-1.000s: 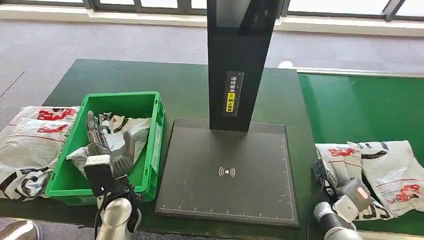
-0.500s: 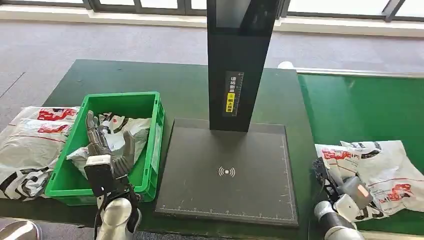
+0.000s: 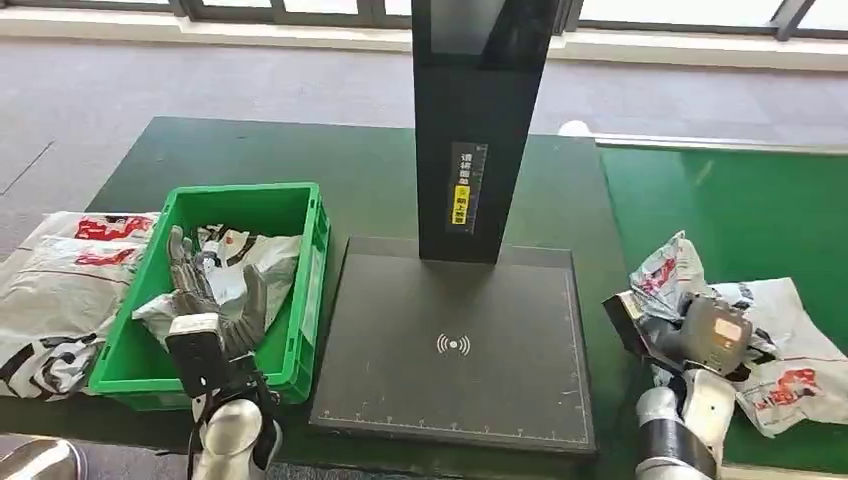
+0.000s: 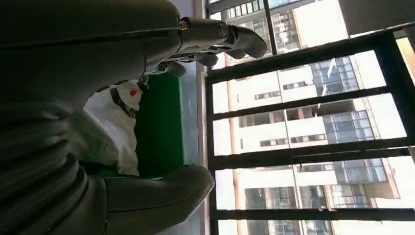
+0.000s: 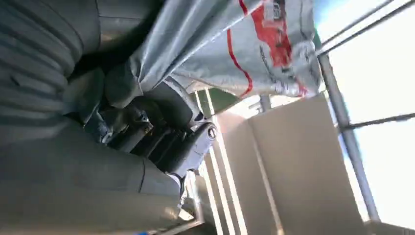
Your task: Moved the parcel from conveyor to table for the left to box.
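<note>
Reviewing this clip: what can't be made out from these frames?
- Head view: the right hand grips the parcel; its camera housing hides the fingers' hold.
- Head view: the parcels in the green bin are partly hidden by the left hand; no count possible.
- Head view: text on the scanner post's label is too small.
- Right wrist view: the parcel is cut off by the edge.

A black scanner stand (image 3: 480, 130) rises from a dark base plate (image 3: 455, 345) bearing a white wireless symbol (image 3: 453, 344); beyond the stand lies grey carpet (image 3: 200, 80), with window frames (image 3: 300, 10) farther back
</note>
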`<state>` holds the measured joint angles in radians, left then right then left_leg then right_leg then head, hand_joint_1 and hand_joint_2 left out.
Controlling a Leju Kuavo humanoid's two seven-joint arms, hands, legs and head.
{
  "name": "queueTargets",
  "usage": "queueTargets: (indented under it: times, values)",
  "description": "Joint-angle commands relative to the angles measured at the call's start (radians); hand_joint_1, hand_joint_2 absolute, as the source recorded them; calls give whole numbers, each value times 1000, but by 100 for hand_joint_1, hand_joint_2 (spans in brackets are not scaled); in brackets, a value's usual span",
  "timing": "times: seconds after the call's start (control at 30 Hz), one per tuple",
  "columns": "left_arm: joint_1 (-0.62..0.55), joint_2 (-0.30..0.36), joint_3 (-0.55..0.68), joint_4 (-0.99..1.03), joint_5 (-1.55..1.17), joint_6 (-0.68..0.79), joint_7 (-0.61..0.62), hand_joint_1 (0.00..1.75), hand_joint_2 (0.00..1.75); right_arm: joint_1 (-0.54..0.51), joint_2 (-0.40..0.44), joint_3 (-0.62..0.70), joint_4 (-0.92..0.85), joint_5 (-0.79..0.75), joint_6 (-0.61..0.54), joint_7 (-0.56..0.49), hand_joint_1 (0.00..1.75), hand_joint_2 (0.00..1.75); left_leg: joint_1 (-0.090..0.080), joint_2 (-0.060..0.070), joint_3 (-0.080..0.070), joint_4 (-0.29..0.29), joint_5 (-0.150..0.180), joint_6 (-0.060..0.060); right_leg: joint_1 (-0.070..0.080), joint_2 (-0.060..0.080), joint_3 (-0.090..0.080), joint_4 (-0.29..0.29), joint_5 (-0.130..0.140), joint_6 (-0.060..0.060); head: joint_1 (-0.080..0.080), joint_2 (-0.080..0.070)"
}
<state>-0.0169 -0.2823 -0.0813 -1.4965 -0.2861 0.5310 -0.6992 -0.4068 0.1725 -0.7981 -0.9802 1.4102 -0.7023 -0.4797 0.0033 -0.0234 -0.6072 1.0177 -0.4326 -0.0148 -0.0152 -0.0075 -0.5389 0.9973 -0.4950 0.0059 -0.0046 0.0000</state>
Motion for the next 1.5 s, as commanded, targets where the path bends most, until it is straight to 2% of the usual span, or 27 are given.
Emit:
queueTargets:
  times: [0.03, 0.27, 0.33, 0.37, 0.43, 0.53, 0.57, 0.63, 0.67, 0.83, 0.87, 1.07, 1.1, 1.13, 1.2, 1.4, 1.5]
  values:
    - [48, -29, -5, 26, 19, 32, 1, 0, 175, -33, 177, -183, -459, -139, 4, -218, 175, 175, -2, 6, 2, -1, -2, 0, -2, 5, 0, 0, -1, -1, 0, 0]
    - [59, -26, -8, 13, 25, 48, 1, 0, 175, -12, 177, -114, -509, -169, 4, -218, 175, 175, -1, 7, 4, -3, -3, -1, -1, 6, 3, -4, -2, -1, 0, 0]
    - [62, -24, -8, 10, 28, 52, 1, 0, 175, 18, 177, -35, -494, -240, 4, -218, 175, 175, -1, 6, 4, -3, -3, -1, -1, 5, 2, -3, -2, -1, 0, 0]
    - [80, -17, -21, -7, 35, 58, 1, 0, 175, 69, 177, 29, -508, -301, 4, -218, 175, 175, -1, 7, 5, -4, -3, -1, -1, 6, 3, -4, -1, -1, 0, 0]
    - [63, -16, -12, 8, 35, 56, 1, 0, 175, 59, 177, 83, -476, -322, 4, -218, 175, 175, -1, 8, 5, -4, -3, -1, -1, 8, 3, -4, -1, -1, 0, 0]
    - [61, -14, -4, 8, 34, 48, 1, 0, 175, 126, 177, 265, -441, -410, 4, -218, 175, 175, -1, 12, 5, -3, -4, -1, -1, 11, 2, -3, -1, -1, 0, 0]
    - [61, -15, -2, 8, 34, 46, 1, 0, 175, 133, 177, 285, -434, -422, 4, -218, 175, 175, -1, 13, 6, -4, -4, -1, 0, 12, 3, -4, -1, -2, 0, 0]
    - [58, -10, 0, 10, 38, 39, 1, 0, 175, 184, 153, 491, -362, -536, 4, -218, 175, 175, 0, 13, 5, -4, -4, -2, 0, 12, 2, -4, -1, -2, 0, 0]
    - [57, -9, 1, 10, 40, 37, 1, 0, 175, 199, 130, 545, -354, -578, 4, -218, 175, 175, 0, 14, 6, -5, -3, -2, 0, 13, 2, -4, 0, -2, 0, 0]
    - [56, -8, 2, 10, 40, 34, 1, 0, 175, 212, 121, 588, -352, -606, 4, -218, 175, 175, 1, 12, 7, -5, -3, -1, 1, 11, 4, -5, -1, -2, 0, 0]
    - [55, -9, 5, 10, 37, 27, 1, 0, 175, 236, 77, 679, -344, -676, 4, -218, 175, 175, 1, 11, 5, -4, -3, -1, 1, 10, 1, -3, -1, -1, -1, 0]
    - [51, -13, 6, 19, 29, 15, 1, 0, 175, 281, 71, 771, -330, -701, 6, -218, 175, 175, 1, 10, 5, -3, -4, -1, 1, 10, 2, -3, -2, -1, 0, 0]
    - [50, -14, 7, 19, 29, 16, 1, 0, 175, 283, 70, 772, -330, -703, 4, -218, 175, 175, 0, 13, 9, -7, -4, -1, 1, 12, 6, -8, -1, -2, 0, 0]
    - [50, -15, 7, 18, 29, 16, 1, 0, 175, 284, 68, 774, -326, -706, 4, -218, 175, 175, 1, 9, 4, -3, -3, -1, 1, 9, 1, -3, -2, -1, 0, 0]
    - [51, -15, 7, 17, 27, 13, 1, 0, 175, 283, 61, 782, -317, -718, 28, -218, 175, 175, 0, 10, 6, -5, -3, -2, 0, 9, 3, -5, -2, -2, 0, 0]
    - [51, -16, 10, 16, 24, 8, 1, 0, 175, 278, 60, 785, -299, -700, 62, -218, 175, 175, 0, 9, 4, -3, -3, -2, 0, 9, 1, -3, -2, -1, 0, 0]
    - [44, -22, 18, 18, 15, -7, 1, 0, 175, 272, 67, 792, -289, -631, 98, -197, 175, 175, 0, 10, 4, -3, -3, -1, 0, 9, 1, -3, -2, -2, 0, 0]
